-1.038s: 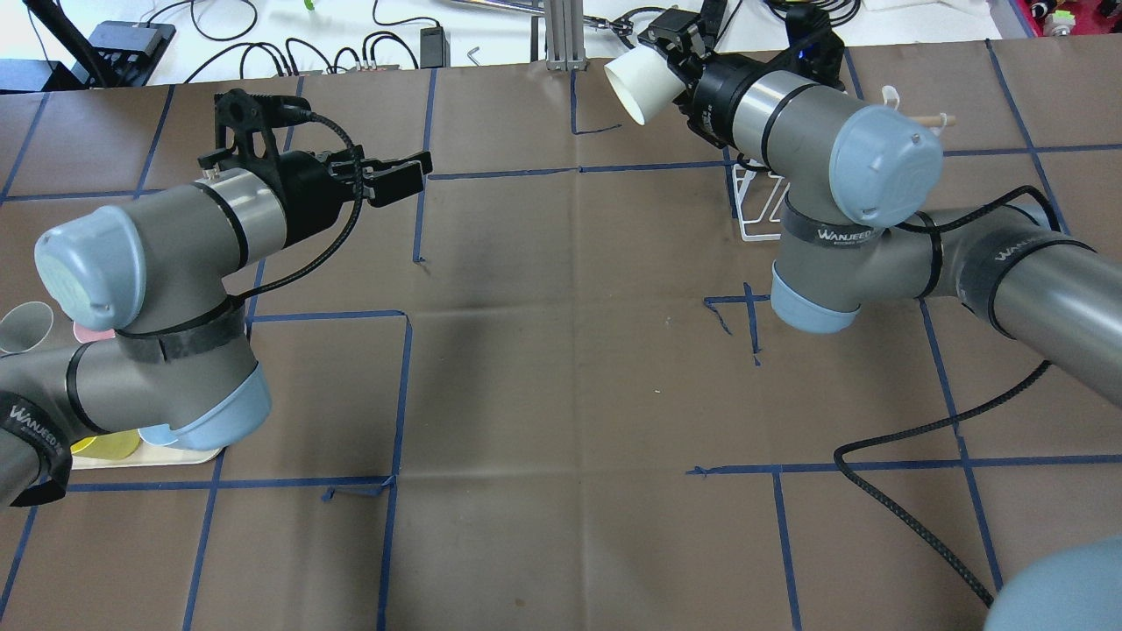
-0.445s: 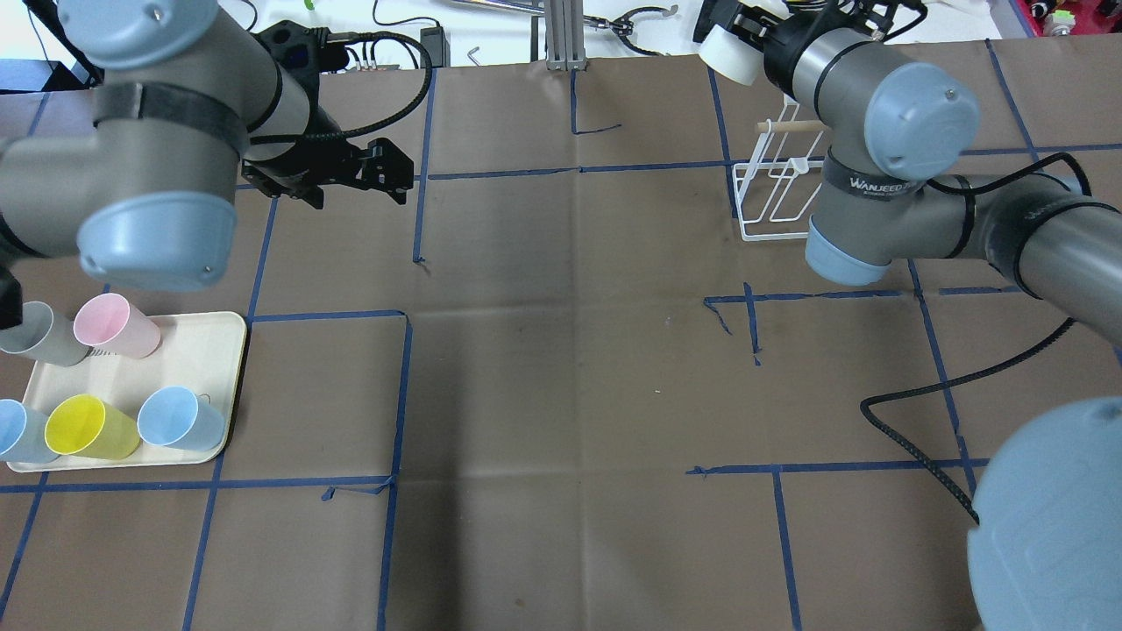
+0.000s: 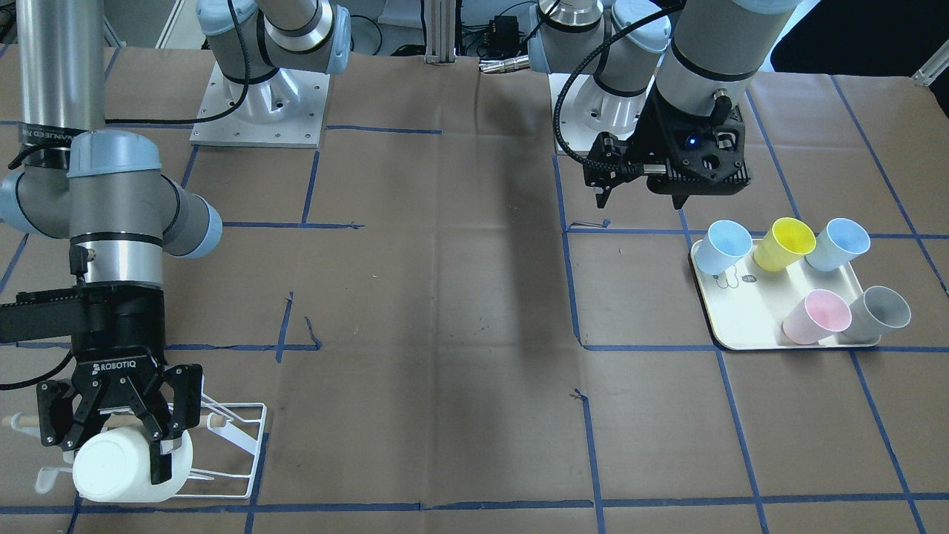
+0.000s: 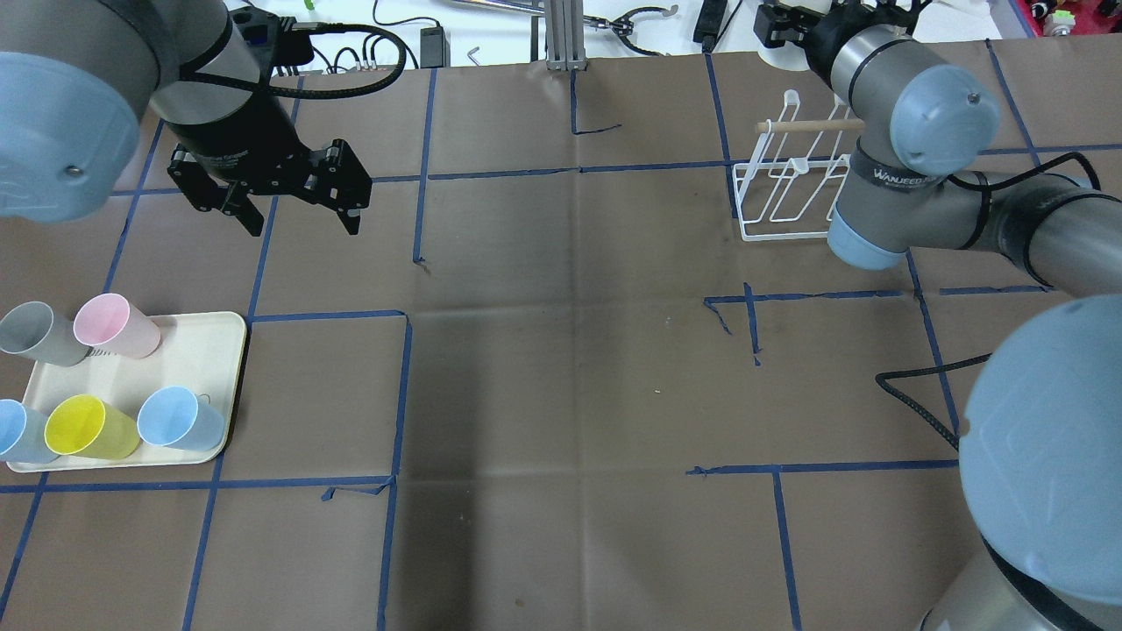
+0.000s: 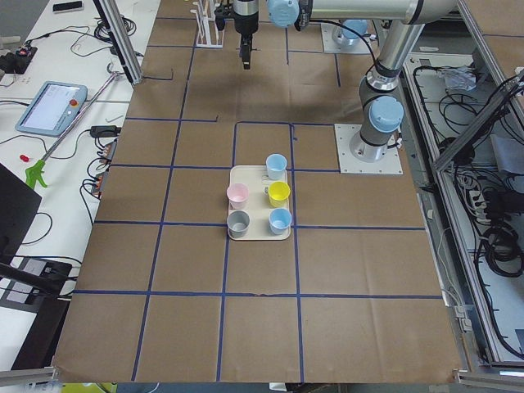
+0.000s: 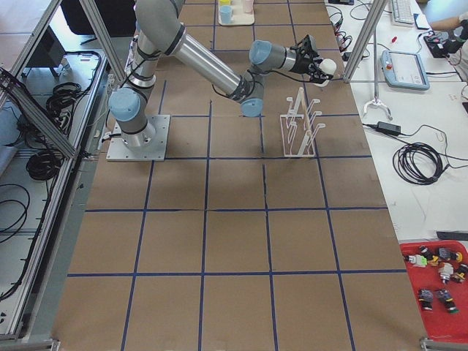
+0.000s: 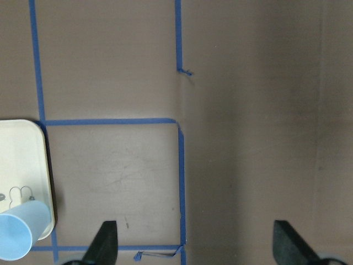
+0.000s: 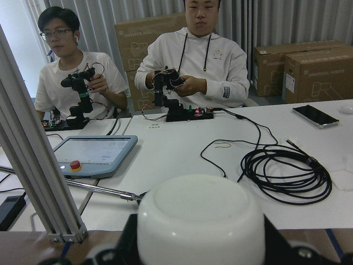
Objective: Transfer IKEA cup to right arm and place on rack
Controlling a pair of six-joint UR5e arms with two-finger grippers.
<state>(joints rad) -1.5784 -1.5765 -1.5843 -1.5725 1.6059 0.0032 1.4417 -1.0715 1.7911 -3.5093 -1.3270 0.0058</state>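
A white IKEA cup (image 3: 126,466) is held on its side in my right gripper (image 3: 111,445), shut on it at the rack's far end, by the table's back edge. In the right wrist view the cup (image 8: 201,221) fills the bottom, its closed base facing outward. The white wire rack (image 4: 784,188) with its wooden dowel (image 4: 806,126) stands at the back right and also shows in the front view (image 3: 237,437). My left gripper (image 4: 294,206) is open and empty, pointing down above the mat at the left; its fingertips (image 7: 105,243) show wide apart.
A cream tray (image 4: 202,342) at the front left holds several upright cups: pink (image 4: 114,326), grey (image 4: 39,333), yellow (image 4: 88,427) and light blue (image 4: 180,419). Two operators sit behind the white bench past the back edge. A black cable (image 4: 912,403) lies at the right.
My right arm has carried the white cup back and to the right, past the rack's far side. My left arm has swung round so its open gripper now points down.
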